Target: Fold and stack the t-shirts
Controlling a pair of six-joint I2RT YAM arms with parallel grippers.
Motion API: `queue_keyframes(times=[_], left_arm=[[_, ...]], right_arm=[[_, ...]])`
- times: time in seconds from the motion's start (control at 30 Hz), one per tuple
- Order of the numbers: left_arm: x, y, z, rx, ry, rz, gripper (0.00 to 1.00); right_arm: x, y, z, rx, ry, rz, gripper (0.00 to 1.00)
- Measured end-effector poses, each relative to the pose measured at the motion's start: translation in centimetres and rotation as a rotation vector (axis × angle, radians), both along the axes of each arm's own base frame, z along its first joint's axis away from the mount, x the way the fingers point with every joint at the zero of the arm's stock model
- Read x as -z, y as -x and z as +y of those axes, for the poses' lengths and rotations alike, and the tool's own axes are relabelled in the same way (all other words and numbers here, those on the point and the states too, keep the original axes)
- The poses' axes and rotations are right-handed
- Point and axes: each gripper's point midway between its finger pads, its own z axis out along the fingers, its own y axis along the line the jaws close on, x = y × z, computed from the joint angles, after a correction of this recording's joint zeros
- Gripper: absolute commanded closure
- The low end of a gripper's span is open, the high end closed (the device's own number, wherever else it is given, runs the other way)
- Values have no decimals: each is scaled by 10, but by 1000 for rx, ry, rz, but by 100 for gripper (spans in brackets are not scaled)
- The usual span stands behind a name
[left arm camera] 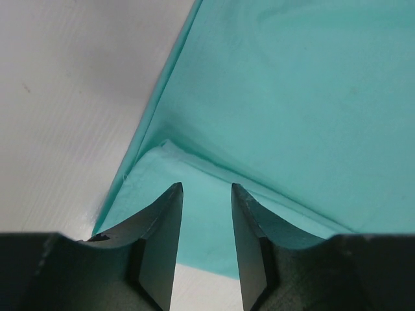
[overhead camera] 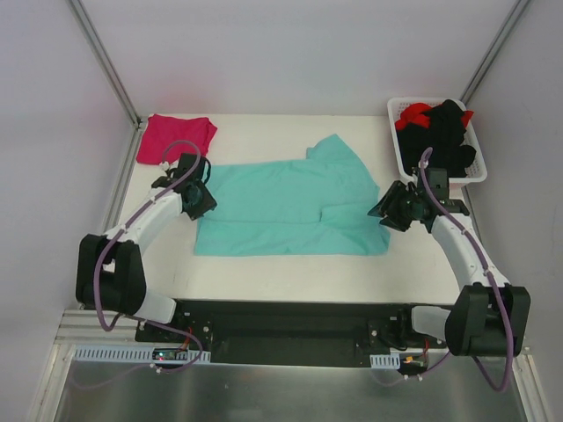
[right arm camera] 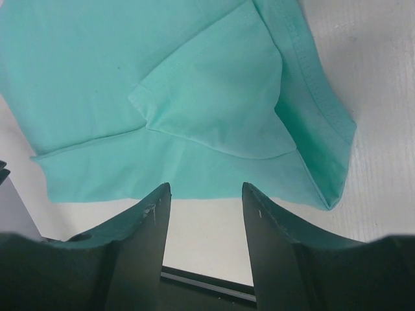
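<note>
A teal t-shirt [overhead camera: 290, 207] lies spread flat across the middle of the white table, with its sleeve end to the right. A folded magenta-pink t-shirt [overhead camera: 174, 138] rests at the back left corner. My left gripper [overhead camera: 201, 198] sits low at the teal shirt's left edge. In the left wrist view its jaws [left arm camera: 205, 191] stand a little apart over a turned-up corner of the teal cloth [left arm camera: 292, 97], gripping nothing. My right gripper [overhead camera: 387, 214] is at the shirt's right edge. There its jaws [right arm camera: 206, 191] are open over the teal cloth, just inside the hem [right arm camera: 130, 78].
A white basket [overhead camera: 395, 141] at the back right holds black garments [overhead camera: 449, 136] and a red one [overhead camera: 413, 114], close behind my right arm. A black rail [right arm camera: 207, 285] runs along the table's near edge. Grey walls enclose the table on three sides.
</note>
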Motion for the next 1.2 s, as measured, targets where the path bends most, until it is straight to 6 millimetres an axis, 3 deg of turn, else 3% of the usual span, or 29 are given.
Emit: queue_keyframes(times=[0.2,1.2], left_arm=[[15,-20,2,3,-18,45,65],[49,-11,4,12,-17,155,66]], right_arm=[[-10,5,1,-10,-1,-29,50],[-12,10,1,-20,2,-27,52]])
